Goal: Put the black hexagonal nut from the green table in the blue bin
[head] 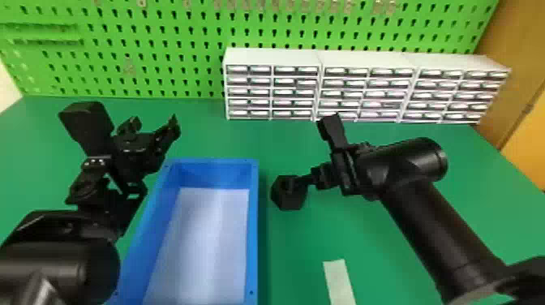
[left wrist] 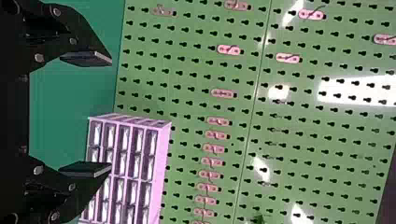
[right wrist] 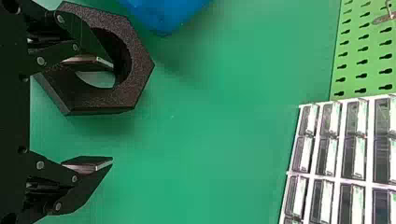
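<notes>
Left arm [head: 61,259] at near left, its end effector [left wrist: 111,113] open. Then blue bin [head: 254,227]. Black nut [head: 288,194] on tabletop [head: 292,247], just right of bin. Right end effector [right wrist: 112,113] open, one finger [right wrist: 86,62] across hole. Straddle nut wall squarely; close firmly before lifting.

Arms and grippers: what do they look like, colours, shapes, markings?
Left arm and right arm are black, with smooth, rounded housings; the right has a long tubular section. Left gripper and right gripper: black angular links, round silvery fasteners, thin flat pads. Small white marks near the left wrist. Can't make out cables.
</notes>
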Robot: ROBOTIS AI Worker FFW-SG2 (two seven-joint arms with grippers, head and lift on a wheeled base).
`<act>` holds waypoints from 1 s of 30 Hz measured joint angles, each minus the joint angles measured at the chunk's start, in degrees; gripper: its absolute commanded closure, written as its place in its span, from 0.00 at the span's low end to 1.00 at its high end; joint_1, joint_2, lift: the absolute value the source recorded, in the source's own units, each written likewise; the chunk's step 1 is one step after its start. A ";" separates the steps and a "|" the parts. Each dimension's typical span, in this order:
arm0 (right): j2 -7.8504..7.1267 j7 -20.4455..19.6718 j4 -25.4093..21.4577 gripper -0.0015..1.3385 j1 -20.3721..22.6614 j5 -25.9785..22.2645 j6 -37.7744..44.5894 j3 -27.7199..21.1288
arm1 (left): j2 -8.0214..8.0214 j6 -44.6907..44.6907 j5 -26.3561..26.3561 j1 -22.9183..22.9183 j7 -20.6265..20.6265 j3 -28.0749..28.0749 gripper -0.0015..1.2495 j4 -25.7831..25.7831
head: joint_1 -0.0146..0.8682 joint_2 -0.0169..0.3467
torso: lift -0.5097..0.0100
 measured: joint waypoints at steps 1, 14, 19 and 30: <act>0.01 0.00 0.12 0.40 -0.02 0.00 -0.12 0.02 | 0.00 0.00 0.02 -0.03 0.00 0.00 0.36 0.00 | 0.80 0.07 | 0.79; 0.10 -0.09 2.13 0.40 -0.06 -0.66 -2.56 0.50 | 0.00 0.00 0.07 -0.15 0.00 -0.02 0.36 0.00 | 0.80 0.07 | 0.79; 0.10 -0.09 2.54 0.40 0.05 -0.91 -3.26 0.69 | 0.00 0.00 0.07 -0.19 0.00 -0.06 0.36 0.00 | 0.80 0.07 | 0.79; 0.10 -0.09 2.83 0.40 0.35 -1.13 -3.53 0.86 | 0.00 0.00 0.12 -0.19 0.00 -0.09 0.36 0.00 | 0.80 0.07 | 0.79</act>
